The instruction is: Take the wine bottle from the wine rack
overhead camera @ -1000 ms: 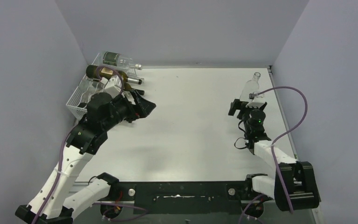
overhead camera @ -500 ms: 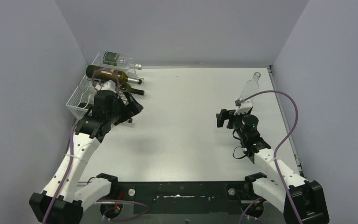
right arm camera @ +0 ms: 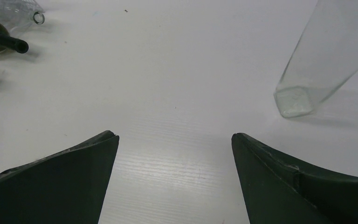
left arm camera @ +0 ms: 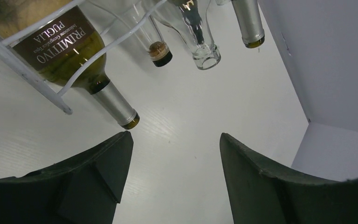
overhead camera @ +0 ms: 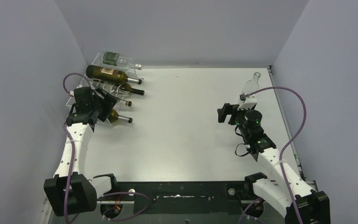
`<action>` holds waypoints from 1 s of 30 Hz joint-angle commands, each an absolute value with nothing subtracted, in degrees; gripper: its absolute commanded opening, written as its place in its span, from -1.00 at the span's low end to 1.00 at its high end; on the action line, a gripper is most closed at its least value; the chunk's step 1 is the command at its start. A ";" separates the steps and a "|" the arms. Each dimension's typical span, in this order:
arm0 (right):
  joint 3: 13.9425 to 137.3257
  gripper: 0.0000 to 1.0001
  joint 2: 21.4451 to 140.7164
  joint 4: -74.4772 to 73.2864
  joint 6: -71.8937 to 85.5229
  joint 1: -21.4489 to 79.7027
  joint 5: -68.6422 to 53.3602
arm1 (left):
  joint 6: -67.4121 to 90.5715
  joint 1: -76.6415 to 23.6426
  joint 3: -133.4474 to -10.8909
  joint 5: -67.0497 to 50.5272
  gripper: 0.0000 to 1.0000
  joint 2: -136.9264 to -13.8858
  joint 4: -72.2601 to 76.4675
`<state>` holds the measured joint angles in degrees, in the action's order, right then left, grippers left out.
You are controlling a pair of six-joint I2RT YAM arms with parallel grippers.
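The whitish wine rack [overhead camera: 94,60] stands at the far left with several bottles lying in it, necks pointing right. A dark labelled wine bottle [overhead camera: 107,73] lies high in it and a clear one [overhead camera: 119,59] on top. My left gripper [overhead camera: 105,103] is open and empty at the rack's near end, among the lower bottles. In the left wrist view the gripper [left arm camera: 175,140] points past the green "Primitivo Puglia" bottle [left arm camera: 60,46] and the rack's wire [left arm camera: 37,77]. My right gripper [overhead camera: 226,113] is open and empty over the table; it also shows in the right wrist view [right arm camera: 175,137].
A clear empty bottle [overhead camera: 251,84] stands upright at the far right, just beyond my right gripper; its base [right arm camera: 303,98] shows in the right wrist view. Grey walls close in the left, back and right sides.
My left arm has drawn back to the left, from over the table to the rack's near end, exposing the lower bottle necks. My right gripper shifted slightly left.
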<state>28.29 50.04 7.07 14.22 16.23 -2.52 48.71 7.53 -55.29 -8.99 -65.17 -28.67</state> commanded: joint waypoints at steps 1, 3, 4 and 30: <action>32.25 0.95 50.82 5.30 13.65 16.78 -5.88 | 54.17 4.65 -56.85 -2.15 0.36 -67.42 -21.27; 32.26 0.95 51.14 5.56 13.26 16.73 -6.02 | 54.50 0.94 -58.18 4.34 0.36 -69.27 -20.75; 32.30 0.95 51.16 5.62 13.13 16.70 -6.06 | 55.01 -0.47 -58.90 6.39 0.36 -70.53 -20.74; 29.09 0.95 45.94 7.08 11.79 16.94 -8.22 | 65.55 -5.36 -68.98 17.37 0.08 -94.45 -13.43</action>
<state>29.19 47.24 5.06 12.47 16.60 -8.43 64.14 -5.13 -66.70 16.51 -92.71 -17.89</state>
